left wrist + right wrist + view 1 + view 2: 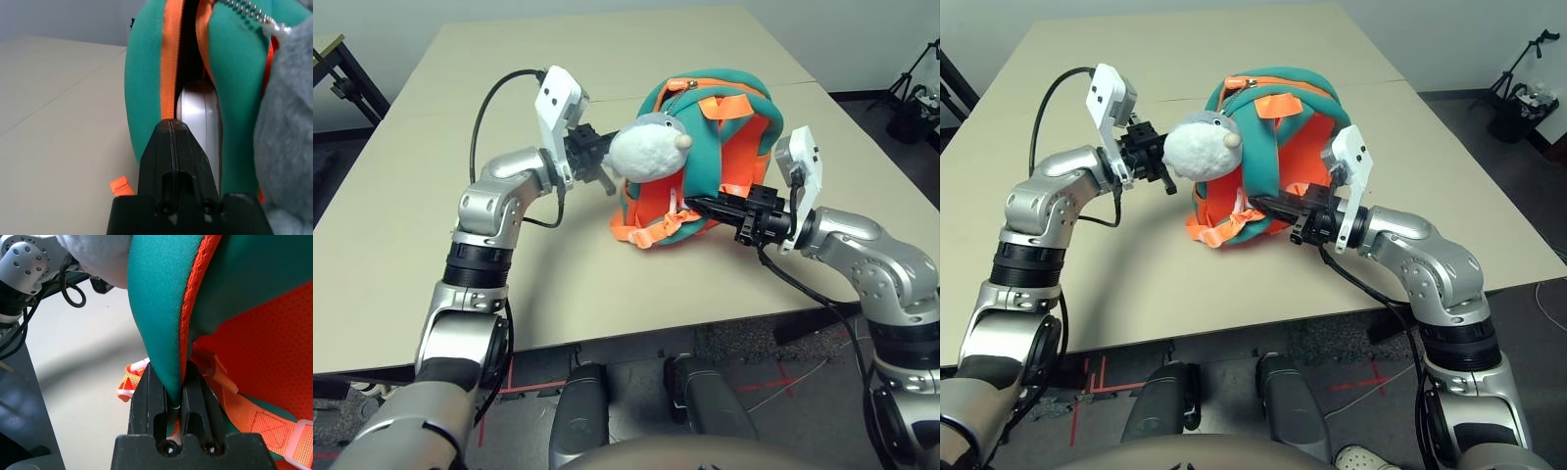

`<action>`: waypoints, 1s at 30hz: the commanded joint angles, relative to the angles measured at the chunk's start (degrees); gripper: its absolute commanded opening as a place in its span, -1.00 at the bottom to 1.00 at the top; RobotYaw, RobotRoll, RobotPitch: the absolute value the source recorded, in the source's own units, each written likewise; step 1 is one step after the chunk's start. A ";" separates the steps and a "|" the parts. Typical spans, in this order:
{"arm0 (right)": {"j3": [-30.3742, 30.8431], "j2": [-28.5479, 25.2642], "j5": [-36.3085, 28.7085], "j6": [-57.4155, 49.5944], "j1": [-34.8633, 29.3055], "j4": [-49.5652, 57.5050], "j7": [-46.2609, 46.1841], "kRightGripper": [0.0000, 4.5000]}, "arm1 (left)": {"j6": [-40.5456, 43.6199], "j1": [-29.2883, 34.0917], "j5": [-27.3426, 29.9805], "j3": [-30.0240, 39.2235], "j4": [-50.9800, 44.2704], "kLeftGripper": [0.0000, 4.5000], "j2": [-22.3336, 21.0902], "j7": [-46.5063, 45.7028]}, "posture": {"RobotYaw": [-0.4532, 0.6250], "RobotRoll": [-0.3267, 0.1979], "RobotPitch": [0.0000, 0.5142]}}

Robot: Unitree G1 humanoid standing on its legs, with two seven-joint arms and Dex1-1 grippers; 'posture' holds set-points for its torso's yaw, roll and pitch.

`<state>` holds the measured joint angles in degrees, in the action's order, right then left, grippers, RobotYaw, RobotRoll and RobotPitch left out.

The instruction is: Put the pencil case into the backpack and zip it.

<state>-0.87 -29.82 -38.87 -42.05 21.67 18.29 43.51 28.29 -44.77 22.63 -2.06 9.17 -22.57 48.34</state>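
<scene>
Pencil case point(198, 122) inside the backpack point(234, 98), beside the left jaws

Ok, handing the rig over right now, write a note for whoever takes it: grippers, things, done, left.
Left gripper: shut, at the open side of the teal and orange backpack, nothing visibly held.
Right gripper: closed on the backpack's teal strap with orange edging.
Flat white case: inside the backpack, seen through the gap in the orange-trimmed zip.
Done: case in.
Left: close the zip. The grey-and-white plush hangs near the left gripper and might get in the way.
</scene>
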 commanded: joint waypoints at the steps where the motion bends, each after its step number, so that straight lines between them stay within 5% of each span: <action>1: 1.04 -0.13 -0.41 -0.60 -0.49 1.76 0.46 -0.99 | -0.90 -0.87 -0.31 -0.19 0.89 -1.00 0.81 0.33 | -0.43 0.25 -0.58; 9: 1.29 0.02 -0.27 -0.53 -0.10 1.52 0.23 -0.99 | -2.12 -1.12 -1.17 -1.58 2.28 -1.00 3.93 0.30 | -0.44 0.25 -0.58; 22: 2.12 0.22 0.34 0.01 0.99 0.11 0.90 -0.99 | -2.11 -3.01 -0.18 4.16 0.18 -1.00 -2.63 -1.11 | -0.39 0.25 -0.59; 30: 2.59 0.50 1.20 0.51 1.17 -0.53 1.56 -0.99 | 4.86 -5.11 10.35 14.30 -4.21 -0.92 -3.91 -3.66 | -0.37 0.25 -0.61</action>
<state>-0.35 -29.71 -37.53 -41.64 22.48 17.78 43.70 30.37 -48.46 28.95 9.60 7.19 -26.24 45.34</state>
